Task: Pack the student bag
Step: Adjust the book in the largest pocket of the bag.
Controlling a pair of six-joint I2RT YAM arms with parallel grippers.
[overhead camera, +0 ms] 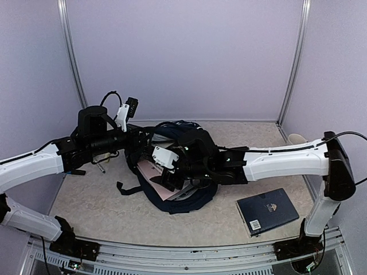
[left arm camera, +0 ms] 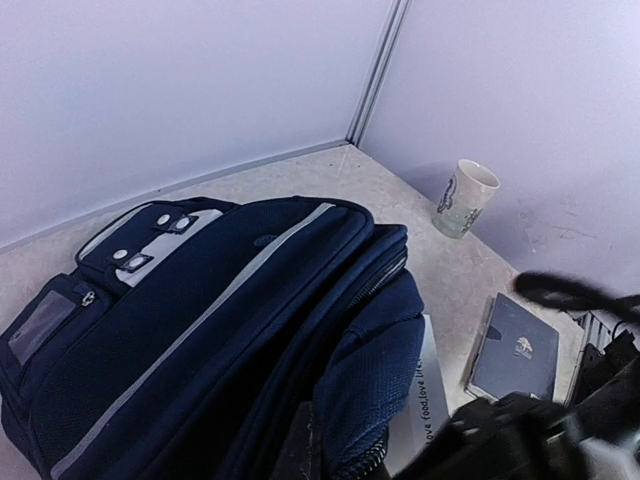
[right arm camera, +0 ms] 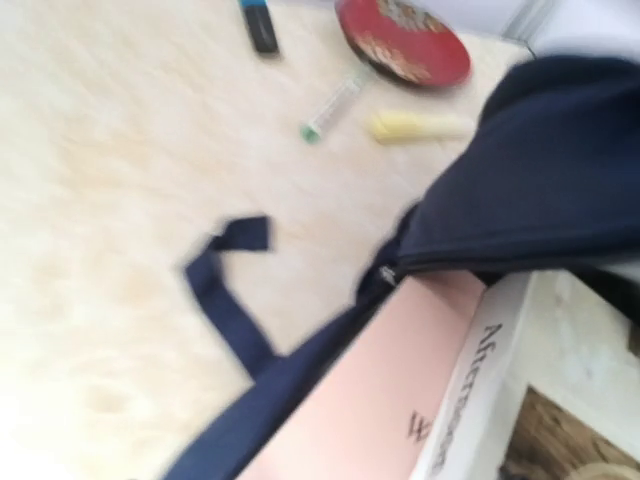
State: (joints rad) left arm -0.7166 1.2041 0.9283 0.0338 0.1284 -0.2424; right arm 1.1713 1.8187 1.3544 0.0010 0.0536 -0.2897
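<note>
The student bag (overhead camera: 189, 203) lies in the middle of the table, navy with a pale stripe, and fills the left wrist view (left arm camera: 200, 320). My left gripper (overhead camera: 137, 150) is shut on the fabric edge of its opening; one dark finger (left arm camera: 300, 450) shows beside the held flap. My right gripper (overhead camera: 172, 175) is at the bag's mouth, part open at a pink book (overhead camera: 150, 171) with a white spine that slants partway into the opening. The right wrist view is blurred: the pink book (right arm camera: 400, 400) is close under the bag's navy edge (right arm camera: 550, 180), and my own fingers are hidden.
A flat navy hardcover book (overhead camera: 268, 211) lies right of the bag near the front edge. A mug (left arm camera: 465, 198) stands at the back right. Left of the bag lie a loose strap (right arm camera: 225, 290), a red disc (right arm camera: 402, 40), a pen (right arm camera: 335, 105), a yellow piece (right arm camera: 420, 125) and a black marker (right arm camera: 260, 25).
</note>
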